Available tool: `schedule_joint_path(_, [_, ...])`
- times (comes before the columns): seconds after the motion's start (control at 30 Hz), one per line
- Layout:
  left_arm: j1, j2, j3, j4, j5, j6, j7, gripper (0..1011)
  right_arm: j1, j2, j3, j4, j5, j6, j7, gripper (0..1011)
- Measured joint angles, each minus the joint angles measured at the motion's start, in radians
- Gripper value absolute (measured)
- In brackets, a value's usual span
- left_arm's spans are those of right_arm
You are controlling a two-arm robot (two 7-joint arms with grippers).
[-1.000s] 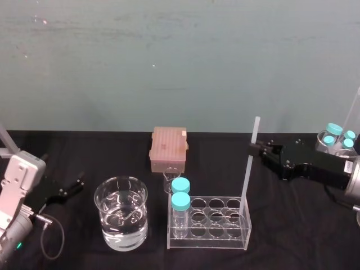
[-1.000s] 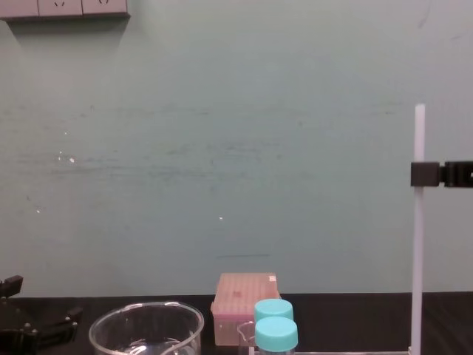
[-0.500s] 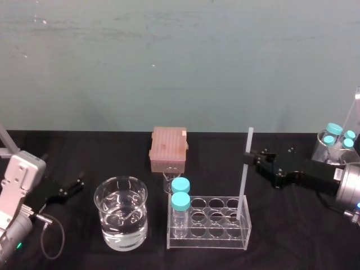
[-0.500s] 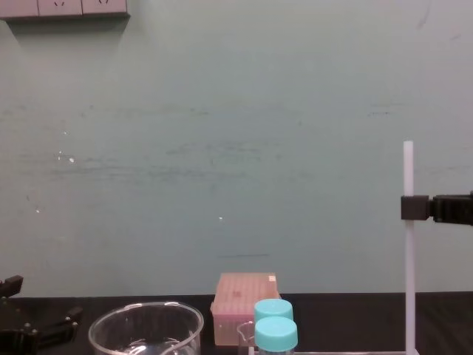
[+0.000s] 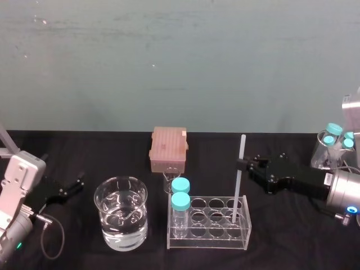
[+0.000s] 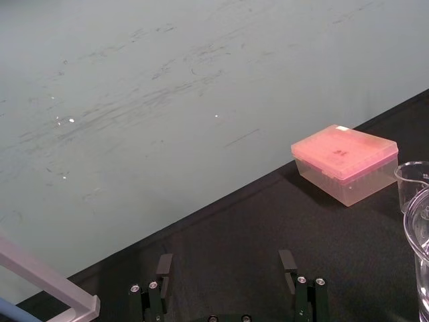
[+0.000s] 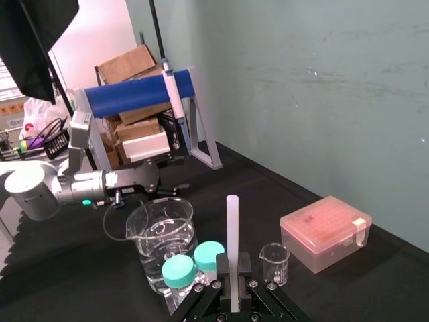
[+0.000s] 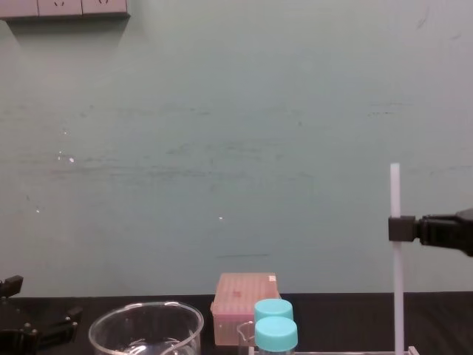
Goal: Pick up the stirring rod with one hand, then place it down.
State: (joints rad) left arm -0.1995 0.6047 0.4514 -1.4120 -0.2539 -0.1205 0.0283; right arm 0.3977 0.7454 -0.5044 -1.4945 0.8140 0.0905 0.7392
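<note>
Head view: the right gripper (image 5: 242,163) reaches in from the right, its fingers clamped on the long, thin white translucent stirring rod (image 5: 237,194). The rod stands almost upright, gripped near its top, with its lower end down in a hole near the right end of the clear plastic tube rack (image 5: 209,241). I can't tell if it touches the bottom. 2 blue-capped bottles (image 5: 180,194) sit at the rack's left end. A glass beaker of water (image 5: 121,220) is just left of the rack, and a pink lidded box (image 5: 168,147) sits behind it. The left gripper (image 5: 72,187) is parked low at the far left.

Left wrist view: the left gripper's 2 fingers (image 6: 164,265) are wide apart with nothing between them, and the pink box is farther off.

Right wrist view: the pads (image 7: 224,267) are pinched tight on the rod, which sticks up above them. The bottles, the beaker and a small empty glass beaker (image 7: 273,261) are beyond.

Chest view: the rod stands vertical at the right, with the right gripper on its upper part, well above the bottle caps.
</note>
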Motion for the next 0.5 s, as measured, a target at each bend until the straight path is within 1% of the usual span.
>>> schedule_joint_path(0.2, [0.000, 0.000, 0.000, 0.000, 0.000, 0.000, 0.000, 1005, 0.006, -0.017, -0.012, 0.031, -0.023, -0.010, 0.009, 61])
schedule_joint_path(0.5, [0.000, 0.000, 0.000, 0.000, 0.000, 0.000, 0.000, 1005, 0.013, -0.039, -0.019, 0.074, -0.045, -0.025, 0.023, 61])
